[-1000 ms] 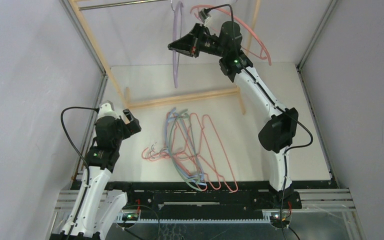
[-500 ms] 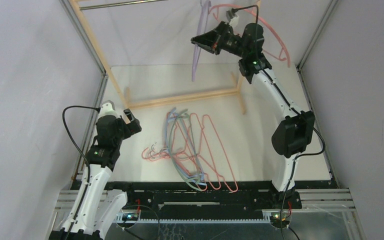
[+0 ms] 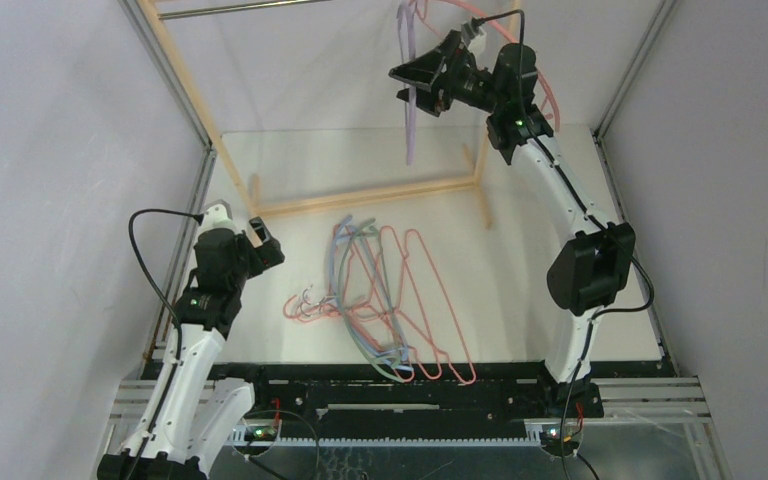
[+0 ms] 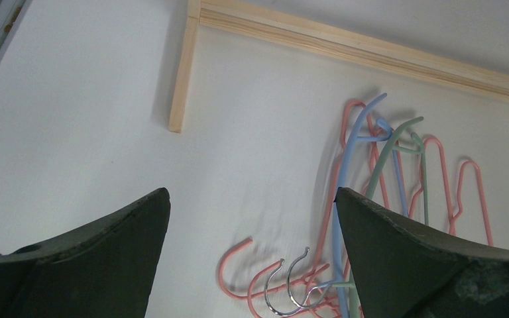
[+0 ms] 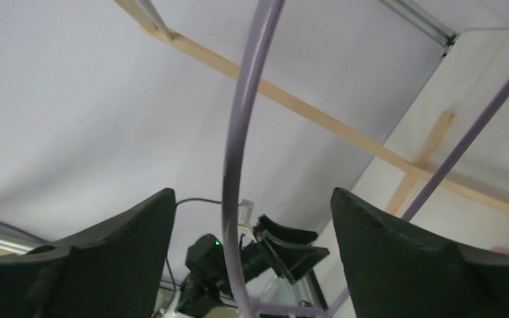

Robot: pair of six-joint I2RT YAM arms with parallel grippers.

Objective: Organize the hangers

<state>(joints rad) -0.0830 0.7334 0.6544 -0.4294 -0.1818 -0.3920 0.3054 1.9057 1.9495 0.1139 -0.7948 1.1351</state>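
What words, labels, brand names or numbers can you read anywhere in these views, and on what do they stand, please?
No text can be read in any view.
The pile of hangers, the lavender hanger, the wooden rack, the left arm and the right arm show no legible label, brand, number or sign.

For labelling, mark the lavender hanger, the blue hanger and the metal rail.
lavender hanger [image 5: 230,165], right wrist view, on its curved side wire.
blue hanger [image 3: 335,262], top view, on its long left side.
metal rail [image 3: 250,8], top view, about mid-length.
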